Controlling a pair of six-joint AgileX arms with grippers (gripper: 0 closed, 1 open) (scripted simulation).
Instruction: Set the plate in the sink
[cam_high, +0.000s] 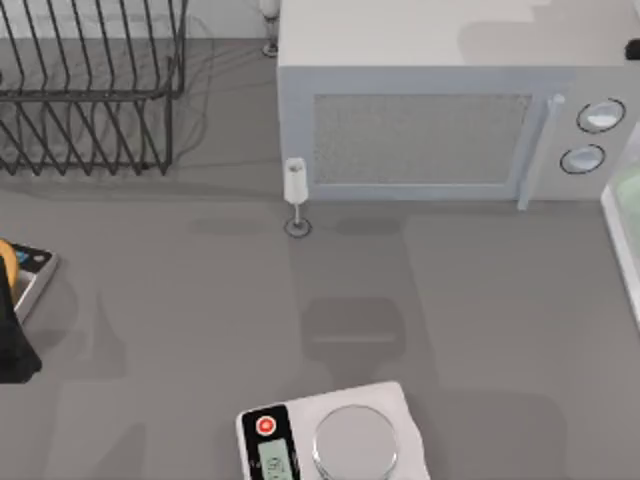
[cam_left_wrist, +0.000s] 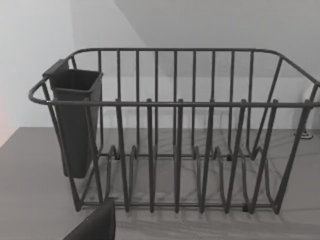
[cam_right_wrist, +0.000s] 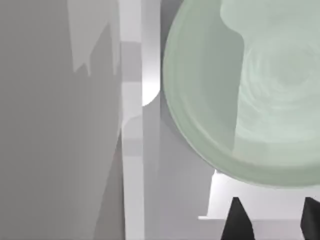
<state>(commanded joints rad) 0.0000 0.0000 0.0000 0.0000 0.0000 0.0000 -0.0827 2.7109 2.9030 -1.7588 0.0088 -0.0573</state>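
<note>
Grey counter with microwave (cam_high: 440, 120) at back: plate (cam_right_wrist: 250, 95) lies flat inside the sink (cam_right_wrist: 132, 150) at the table's right edge, right gripper (cam_right_wrist: 272, 220) above it, fingers spread and empty, likely released; left arm (cam_high: 12, 330) parked left.

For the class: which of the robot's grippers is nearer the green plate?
The right. Its gripper is open right beside the plate, which lies in the sink at the table's right edge. The left arm sits parked at the far left edge.
</note>
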